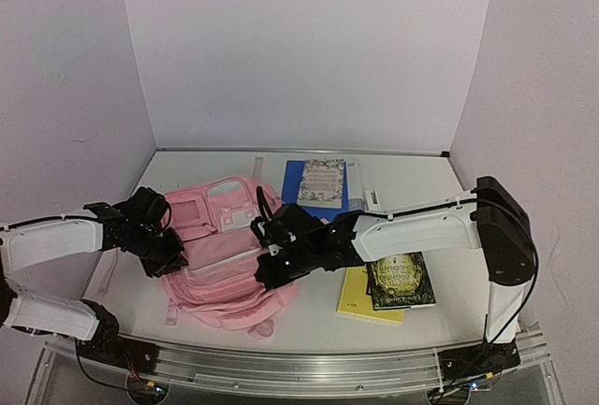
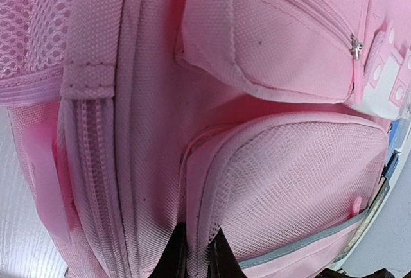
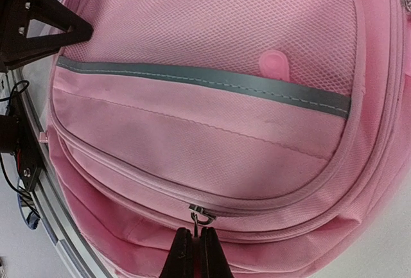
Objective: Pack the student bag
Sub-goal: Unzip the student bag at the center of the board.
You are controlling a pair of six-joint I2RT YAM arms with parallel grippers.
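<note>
Where the soft pink fabric backpack [image 1: 211,265] lies: white desk [image 1: 421,176].
Left gripper [image 2: 196,239]: jaws clenched on a fold of backpack fabric.
Right gripper [image 3: 196,234]: jaws pinching small metal zip pull [image 3: 200,214].

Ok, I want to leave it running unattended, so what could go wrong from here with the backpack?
The right gripper is shut on just the small zip pull, so it may slip off once it tugs. The left gripper pinches only a fold of the soft backpack, so the bag may bunch or slide instead of staying put. The books lie close beside it and could get knocked.
</note>
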